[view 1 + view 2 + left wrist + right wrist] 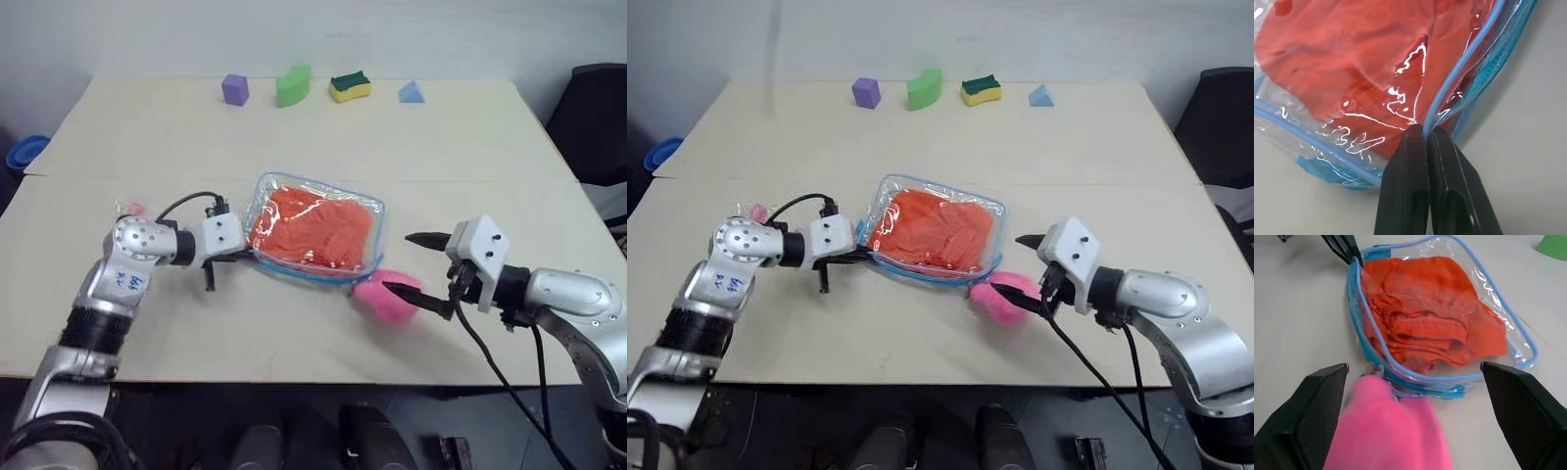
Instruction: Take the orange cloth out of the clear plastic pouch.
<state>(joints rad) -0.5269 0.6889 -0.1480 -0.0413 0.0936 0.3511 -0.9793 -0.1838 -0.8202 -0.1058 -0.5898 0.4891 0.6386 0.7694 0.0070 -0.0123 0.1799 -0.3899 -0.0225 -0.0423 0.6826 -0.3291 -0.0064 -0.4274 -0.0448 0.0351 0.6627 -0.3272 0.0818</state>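
The clear plastic pouch point(266, 188) with light-blue edging lies flat in the middle of the table, and the orange cloth point(313, 230) is folded inside it. My left gripper point(245, 257) is at the pouch's near-left corner. In the left wrist view the gripper point(1425, 133) is shut on the pouch's blue edging point(1449, 93). To the right of the pouch, my right gripper point(397, 262) stands open. Its fingers point(1322, 401) straddle a pink plush toy point(384, 299) that lies against the pouch's near-right corner. The right wrist view shows the cloth point(1430, 318) bunched behind the pouch's zipper edge.
Along the table's far edge stand a purple block point(234, 89), a green block point(293, 85), a yellow-and-green sponge point(350, 86) and a blue wedge point(411, 92). A small pink item point(134, 209) lies by my left arm. A black chair point(593, 117) stands at the right.
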